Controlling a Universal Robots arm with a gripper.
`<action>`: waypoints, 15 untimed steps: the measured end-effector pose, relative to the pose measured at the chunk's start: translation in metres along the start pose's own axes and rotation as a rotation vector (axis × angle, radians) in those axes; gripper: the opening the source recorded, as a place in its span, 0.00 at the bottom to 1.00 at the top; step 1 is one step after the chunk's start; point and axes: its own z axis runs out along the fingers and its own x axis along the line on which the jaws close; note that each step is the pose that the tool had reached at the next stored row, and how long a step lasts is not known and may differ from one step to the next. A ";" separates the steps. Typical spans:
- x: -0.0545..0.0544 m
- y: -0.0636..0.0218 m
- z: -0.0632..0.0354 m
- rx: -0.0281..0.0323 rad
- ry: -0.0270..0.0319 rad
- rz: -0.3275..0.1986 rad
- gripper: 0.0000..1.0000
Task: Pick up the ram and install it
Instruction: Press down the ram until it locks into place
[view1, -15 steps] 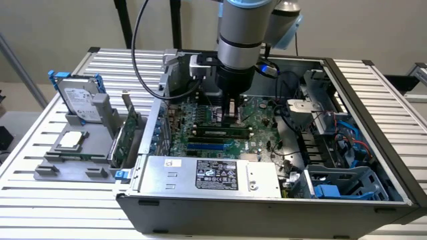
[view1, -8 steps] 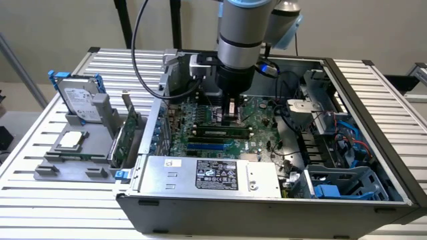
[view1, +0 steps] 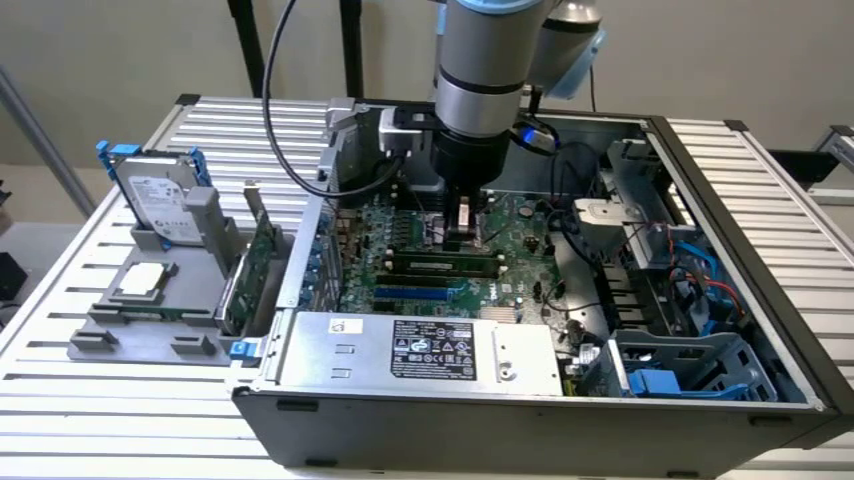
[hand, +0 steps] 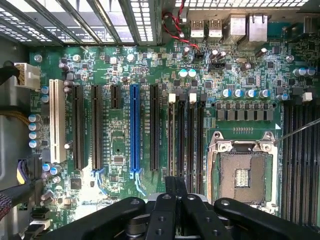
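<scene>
**End effector inside the case, over the memory slots**

My end effector (view1: 461, 222) hangs low inside the open computer case (view1: 747, 180), directly above the motherboard (hand: 115, 65). In the wrist view its black fingers (hand: 172, 200) stand pressed together with no gap between them; whether anything is pinched there I cannot tell. Just below them run the black memory slots (hand: 185, 135), beside the bare CPU socket (hand: 242, 172). One ram (view1: 434, 266) lies seated in a slot on the board, just towards the front of the case from my end effector, in the exterior view. Nearer the front sits the power supply (view1: 420, 350). Outside the case, to the exterior view's left, a grey holder (view1: 147, 320) on the worktop (view1: 54, 400) carries a hard drive (view1: 158, 205) and a green expansion card (view1: 256, 270).
</scene>
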 end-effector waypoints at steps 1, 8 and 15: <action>0.000 0.0000 0.0001 0.0000 0.0000 0.000 0.00; 0.000 -0.0002 0.0073 -0.0004 -0.0126 0.000 0.00; 0.000 -0.0003 0.0147 -0.0005 -0.0190 0.000 0.00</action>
